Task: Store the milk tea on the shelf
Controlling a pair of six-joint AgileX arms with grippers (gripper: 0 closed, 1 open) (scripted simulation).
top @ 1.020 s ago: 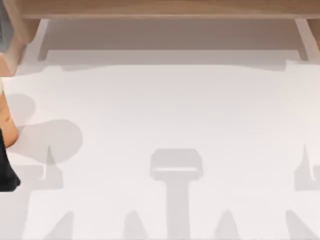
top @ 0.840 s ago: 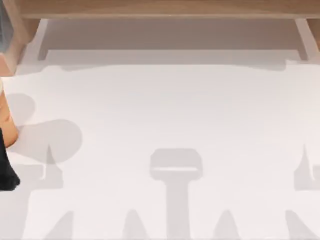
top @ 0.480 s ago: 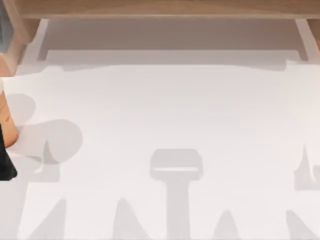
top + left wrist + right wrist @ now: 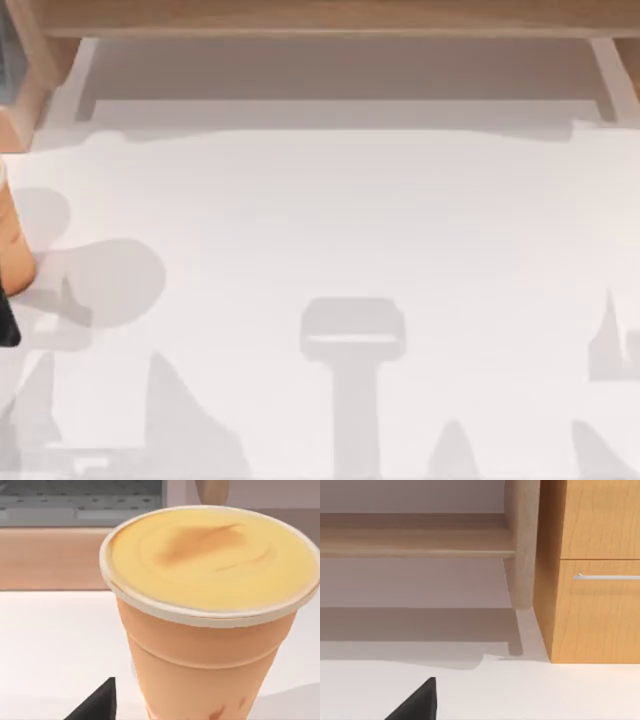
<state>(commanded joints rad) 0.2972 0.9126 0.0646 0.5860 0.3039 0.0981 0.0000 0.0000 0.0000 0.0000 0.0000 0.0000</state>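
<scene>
Cup (image 4: 207,610) standing upright just ahead of my left gripper (image 4: 6,325) at the table's (image 4: 330,220) left edge, its grip state I cannot tell, shelf (image 4: 330,18) well beyond, right arm parked facing the shelf.

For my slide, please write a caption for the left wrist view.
Milk tea standing upright on the white table, wooden shelf behind it.

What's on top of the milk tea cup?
The milk tea has a flat, round, pale yellow top with a brownish smear. Nothing sits on that top. It covers the cup, so whatever is inside can't be seen.
</scene>
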